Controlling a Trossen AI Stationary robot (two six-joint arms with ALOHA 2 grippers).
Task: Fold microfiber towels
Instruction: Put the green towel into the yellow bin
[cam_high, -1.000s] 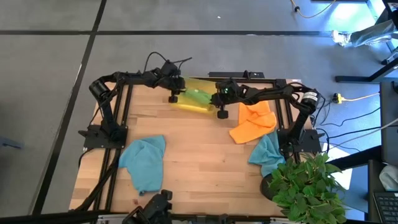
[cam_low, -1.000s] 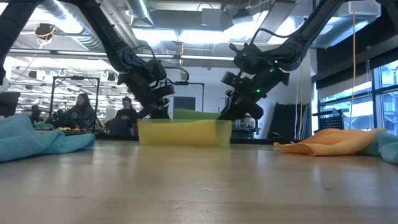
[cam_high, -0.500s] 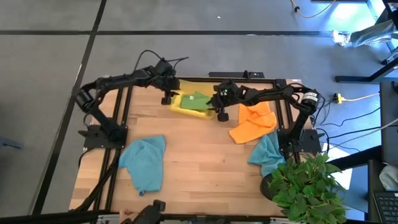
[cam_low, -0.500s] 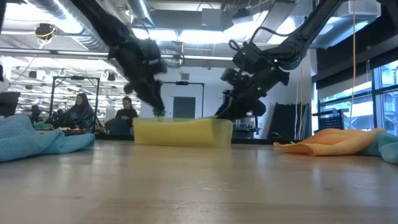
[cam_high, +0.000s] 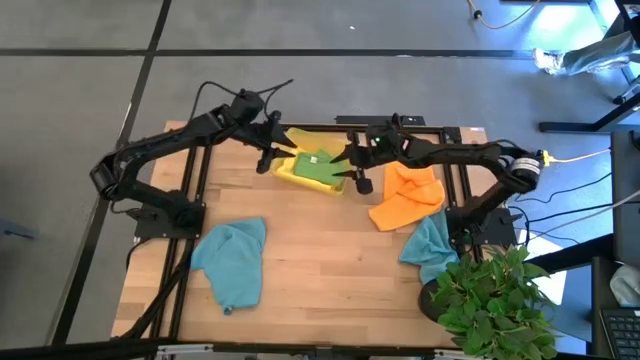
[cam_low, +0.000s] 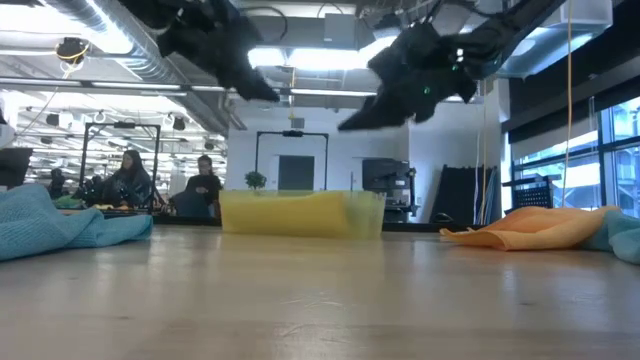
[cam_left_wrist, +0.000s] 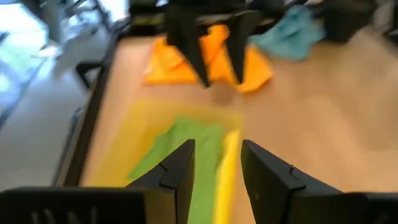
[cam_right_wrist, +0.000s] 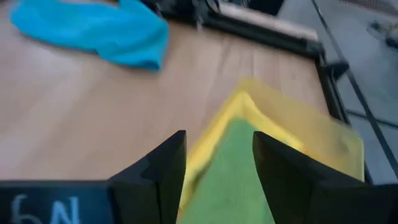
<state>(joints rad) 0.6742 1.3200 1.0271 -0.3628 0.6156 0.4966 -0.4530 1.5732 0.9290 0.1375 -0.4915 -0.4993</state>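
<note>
Wooden slats are making up the table (cam_high: 320, 270), and beyond its far edge in the low view people (cam_low: 130, 180) are sitting in a lit workroom. Near the table's left front, one teal-blue towel (cam_high: 232, 262) is lying crumpled, just where it lay a second ago. Further along, the left gripper (cam_high: 268, 158) is hanging above the left end of the yellow tray (cam_high: 285, 170); it has risen clear of the tray since the earlier frames, when it was down at the rim. Its fingers (cam_left_wrist: 180, 174) are standing parted, with nothing between them. Inside the tray the green towel (cam_high: 315, 167) is lying folded and flat, released by both arms; a second ago it was still held between the two grippers. In the left wrist view this green cloth is running along the tray's floor beneath the gap between the fingers. To the tray's right, the right gripper (cam_high: 352, 172) is also lifted above the rim, where earlier it was lower and pinching; its fingers (cam_right_wrist: 155, 174) are spread apart and empty. Just beyond it the orange towel (cam_high: 405, 197) is resting unfolded on the wood, unmoved, and the second teal-blue towel (cam_high: 432, 245) is sitting at the right edge beside the potted plant (cam_high: 490, 300).
</note>
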